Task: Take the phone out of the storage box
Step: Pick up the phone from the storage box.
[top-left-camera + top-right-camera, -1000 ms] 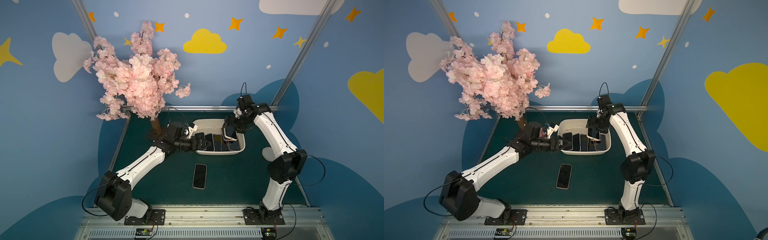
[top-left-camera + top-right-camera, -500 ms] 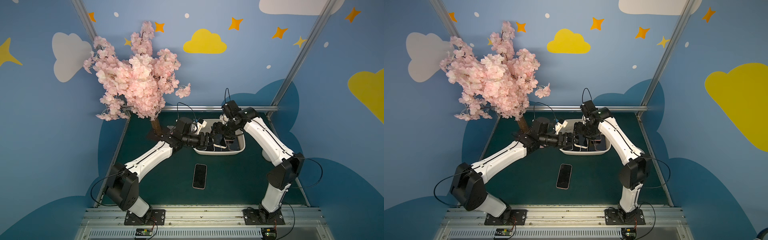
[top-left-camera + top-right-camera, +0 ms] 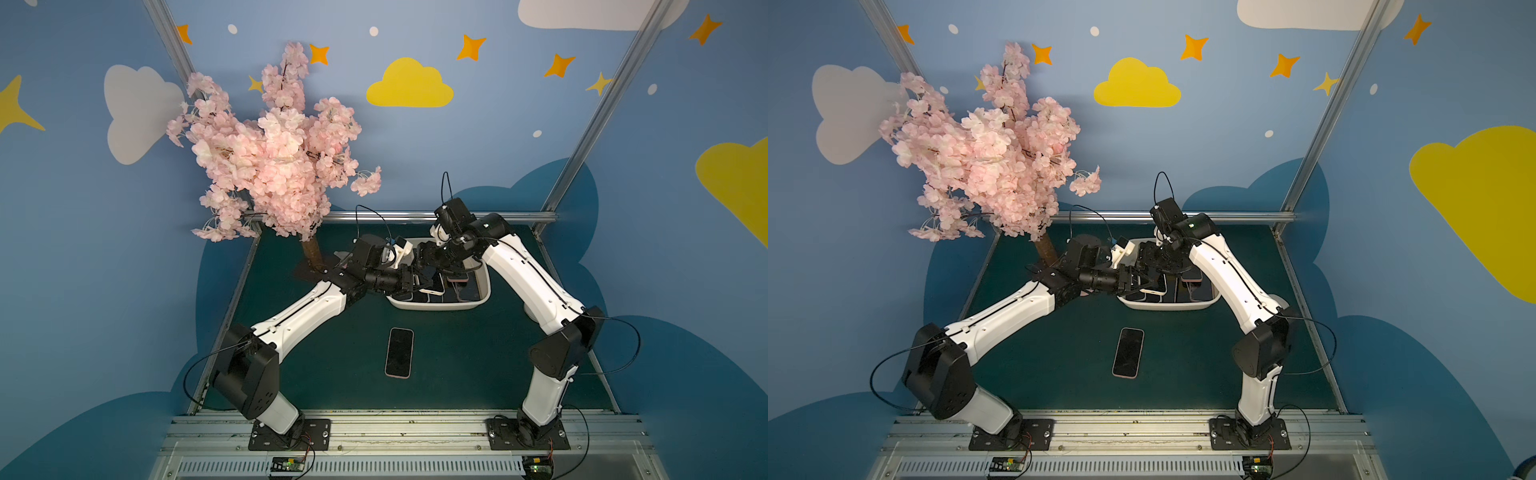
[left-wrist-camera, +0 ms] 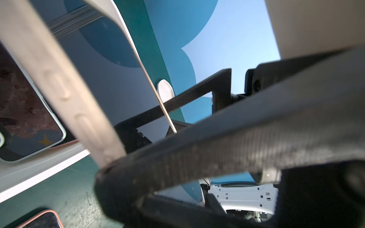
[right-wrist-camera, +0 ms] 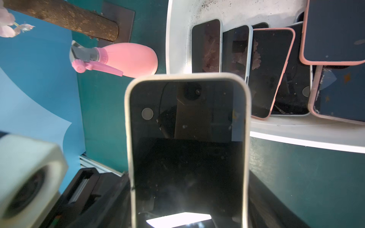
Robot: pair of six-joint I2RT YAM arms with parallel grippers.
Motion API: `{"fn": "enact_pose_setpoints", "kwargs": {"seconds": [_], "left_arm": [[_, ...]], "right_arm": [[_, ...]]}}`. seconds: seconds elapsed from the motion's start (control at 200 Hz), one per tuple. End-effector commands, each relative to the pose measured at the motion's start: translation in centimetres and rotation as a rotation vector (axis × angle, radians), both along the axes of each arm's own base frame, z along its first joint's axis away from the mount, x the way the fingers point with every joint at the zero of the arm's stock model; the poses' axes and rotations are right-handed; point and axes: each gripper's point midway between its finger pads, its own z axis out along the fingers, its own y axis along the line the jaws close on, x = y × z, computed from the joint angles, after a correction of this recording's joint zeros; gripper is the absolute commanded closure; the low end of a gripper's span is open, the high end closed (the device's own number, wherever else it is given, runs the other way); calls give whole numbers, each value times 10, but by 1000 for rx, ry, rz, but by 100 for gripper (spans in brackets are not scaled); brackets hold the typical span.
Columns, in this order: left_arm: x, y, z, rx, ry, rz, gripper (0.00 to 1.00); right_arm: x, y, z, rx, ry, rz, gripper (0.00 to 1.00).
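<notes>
Left fingers [image 4: 217, 158], wide apart beside the storage box [image 3: 436, 306] a second ago, have narrowed around the cream-cased phone [image 5: 187, 138]. My right fingers [image 4: 199, 94] hold it clamped above the box's end nearest my left arm. Whether the left pair grips yet, I cannot tell. A handover looks under way. Other phones [image 5: 270, 69] remain inside; another phone [image 3: 399, 352] lies on the surface. No brand or writing is legible.
</notes>
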Motion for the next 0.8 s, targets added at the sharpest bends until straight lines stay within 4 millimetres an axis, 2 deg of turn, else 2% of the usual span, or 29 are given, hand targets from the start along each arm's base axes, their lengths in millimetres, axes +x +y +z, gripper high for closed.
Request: {"fn": "enact_pose_setpoints", "kwargs": {"seconds": [0.0,0.195,0.375,0.431,0.446,0.461,0.616,0.716,0.796], "left_arm": [[4,-1,-2,13,9,11,66],[0,3,-5,22,12,18,97],[-7,8,-7,32,17,9,98],[-11,10,-10,41,25,-1,98],[-13,10,-11,43,28,-6,97],[-14,11,-12,48,31,-9,97],[-37,26,-30,119,51,-38,98],[-58,44,-44,181,58,-42,98],[-79,64,-57,235,74,-30,98]], "right_arm": [[-3,11,9,27,-22,21,29],[-6,17,5,34,-5,43,26],[-4,11,7,48,4,32,11],[-1,2,9,51,1,12,8],[0,-1,10,51,1,5,3],[1,-5,11,52,-3,-2,2],[13,-51,28,67,-42,-92,1],[17,-78,38,68,-76,-130,2],[15,-92,41,62,-92,-149,1]]}}
